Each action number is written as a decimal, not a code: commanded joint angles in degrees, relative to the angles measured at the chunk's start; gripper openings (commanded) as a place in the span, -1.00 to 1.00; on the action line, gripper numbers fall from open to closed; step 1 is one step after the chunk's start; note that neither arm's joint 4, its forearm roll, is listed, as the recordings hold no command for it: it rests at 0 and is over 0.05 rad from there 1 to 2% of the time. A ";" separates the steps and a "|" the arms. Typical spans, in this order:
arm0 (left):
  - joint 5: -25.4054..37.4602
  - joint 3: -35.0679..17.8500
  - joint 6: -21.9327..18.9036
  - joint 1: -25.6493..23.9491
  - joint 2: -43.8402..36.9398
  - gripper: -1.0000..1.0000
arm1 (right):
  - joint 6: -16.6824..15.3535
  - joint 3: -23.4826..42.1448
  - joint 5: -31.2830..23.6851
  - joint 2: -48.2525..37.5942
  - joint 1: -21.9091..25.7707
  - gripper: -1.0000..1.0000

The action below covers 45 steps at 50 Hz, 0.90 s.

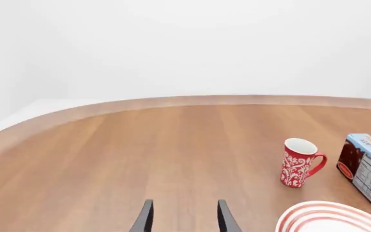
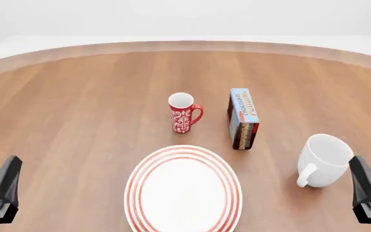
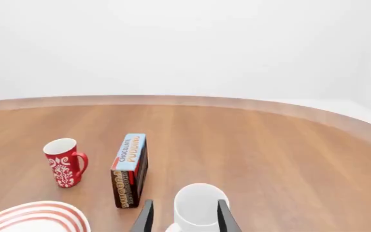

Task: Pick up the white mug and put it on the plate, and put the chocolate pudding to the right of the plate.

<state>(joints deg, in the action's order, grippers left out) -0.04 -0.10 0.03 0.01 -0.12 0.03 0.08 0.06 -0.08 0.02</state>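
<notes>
The white mug (image 2: 324, 157) stands upright at the near right of the table, its handle toward the front. My right gripper (image 2: 364, 186) hovers open just in front and to the right of it; in the right wrist view the mug (image 3: 198, 205) lines up beyond the open fingers (image 3: 223, 215), untouched. The plate (image 2: 137, 179) lies at the near centre. The chocolate pudding (image 2: 243, 118) stands on a long edge beyond the plate's right side. My left gripper (image 2: 5, 186) is open and empty at the near left, its fingers (image 1: 147, 217) over bare wood.
A red patterned mug (image 2: 184, 113) stands upright behind the plate, just left of the pudding carton. The wooden table's curved far edge (image 2: 185, 46) runs across the back, with a white wall behind it.
</notes>
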 commanded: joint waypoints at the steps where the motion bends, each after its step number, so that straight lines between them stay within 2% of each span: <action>1: 0.03 -0.24 0.07 -0.14 -0.19 1.00 | 0.00 0.16 0.12 -0.16 0.02 1.00; 23: 0.27 -1.37 -0.82 -1.11 -1.05 1.00 | -0.17 0.27 -0.01 -0.04 -0.07 1.00; 33: -0.32 -3.20 -2.53 -3.45 -3.28 1.00 | -0.36 0.31 -0.06 -0.01 -0.08 1.00; 35: 3.57 -4.16 -2.91 -3.96 -0.23 1.00 | -0.38 0.33 -0.06 0.00 -0.09 1.00; 37: 3.90 -4.69 -3.23 -4.55 -0.31 1.00 | -0.43 0.33 -0.03 0.00 -0.09 1.00; 41: 0.78 -5.32 -3.90 -5.90 -3.67 1.00 | -0.53 0.32 0.00 0.01 -0.08 1.00; 45: 5.48 -6.91 -4.44 -6.86 -0.16 1.00 | -0.57 0.31 0.01 0.01 -0.09 1.00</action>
<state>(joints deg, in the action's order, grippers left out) 2.38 -4.56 -3.03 -4.52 -1.52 -0.39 0.38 0.04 -0.09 -0.06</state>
